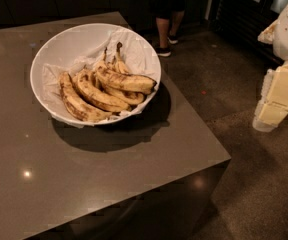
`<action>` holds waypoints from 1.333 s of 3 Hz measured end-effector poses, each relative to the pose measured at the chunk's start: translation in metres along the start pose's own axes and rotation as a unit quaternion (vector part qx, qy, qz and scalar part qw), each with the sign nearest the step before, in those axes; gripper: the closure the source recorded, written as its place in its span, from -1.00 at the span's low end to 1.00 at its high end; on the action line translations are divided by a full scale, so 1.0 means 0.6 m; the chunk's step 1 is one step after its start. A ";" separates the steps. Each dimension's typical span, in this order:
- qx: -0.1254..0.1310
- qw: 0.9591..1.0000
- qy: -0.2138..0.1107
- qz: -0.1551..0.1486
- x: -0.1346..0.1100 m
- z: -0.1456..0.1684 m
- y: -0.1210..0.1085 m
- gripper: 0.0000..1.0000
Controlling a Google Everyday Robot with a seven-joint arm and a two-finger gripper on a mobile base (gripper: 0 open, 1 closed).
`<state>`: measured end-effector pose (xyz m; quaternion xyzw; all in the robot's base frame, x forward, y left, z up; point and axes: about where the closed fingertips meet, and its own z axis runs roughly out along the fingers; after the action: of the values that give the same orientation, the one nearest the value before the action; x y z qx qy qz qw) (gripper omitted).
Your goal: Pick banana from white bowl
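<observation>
The white bowl [59, 41] stands on the dark table, lined with crumpled white paper. Several brown-mottled bananas lie in its near half. The plump banana [126, 81] lies on top of the pile, pointing right, with its blackened tip near the bowl's right rim. Slimmer curved bananas [81, 104] lie to its left and in front. My gripper [279, 96] shows as cream-coloured blocks at the right edge of the view, over the floor, well to the right of the table and far from the bowl.
The dark grey table [109, 179] has its right edge and front corner close to the bowl. Beyond it is speckled dark floor [264, 184]. A person's legs and shoes [165, 29] stand behind the table. Dark cabinets line the back.
</observation>
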<state>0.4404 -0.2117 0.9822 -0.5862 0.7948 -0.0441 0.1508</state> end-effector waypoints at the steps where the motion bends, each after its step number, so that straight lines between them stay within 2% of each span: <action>1: 0.009 0.999 0.036 0.017 -0.043 -0.017 -0.010 -1.00; 2: -0.001 0.999 0.043 0.007 -0.108 -0.007 -0.030 -1.00; 3: 0.021 0.999 0.029 -0.011 -0.156 -0.002 -0.036 -1.00; 4: 0.028 0.999 0.030 -0.028 -0.190 0.007 -0.028 -1.00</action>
<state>0.4878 -0.1090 1.0035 -0.6022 0.7807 -0.0881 0.1419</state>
